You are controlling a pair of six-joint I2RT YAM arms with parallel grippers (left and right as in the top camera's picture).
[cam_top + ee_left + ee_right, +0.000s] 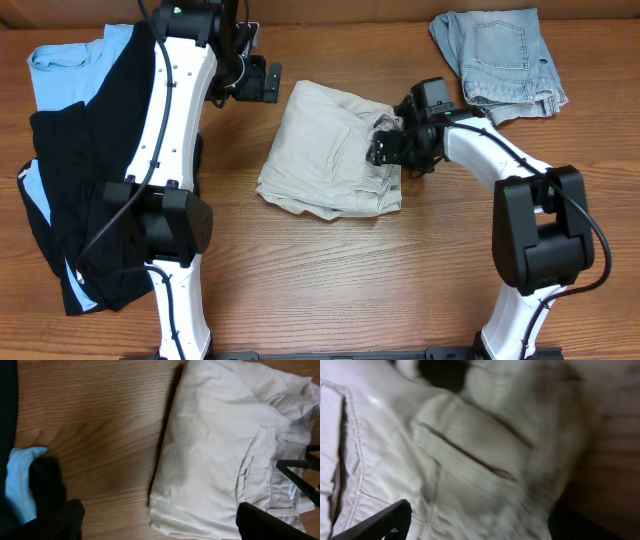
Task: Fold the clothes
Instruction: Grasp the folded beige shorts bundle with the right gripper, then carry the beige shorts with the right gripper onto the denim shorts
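Note:
The beige shorts (328, 150) lie folded in a compact bundle at the table's middle, pocket and waistband showing (225, 445). My left gripper (268, 86) hovers open just beyond their far left corner; in its wrist view the left gripper (160, 530) spans the shorts' near edge and bare wood, touching nothing. My right gripper (388, 148) sits low on the bundle's right edge. In the right wrist view its jaws (482, 525) stand wide, with bunched beige cloth (470, 450) between them and blurred. Black trousers (90, 200) and a light-blue shirt (70, 60) are piled at the left.
Faded denim shorts (500, 60) lie at the far right corner. The left arm's white links (165, 130) run over the pile of dark clothes. Bare wood table (380, 280) extends in front of the beige bundle.

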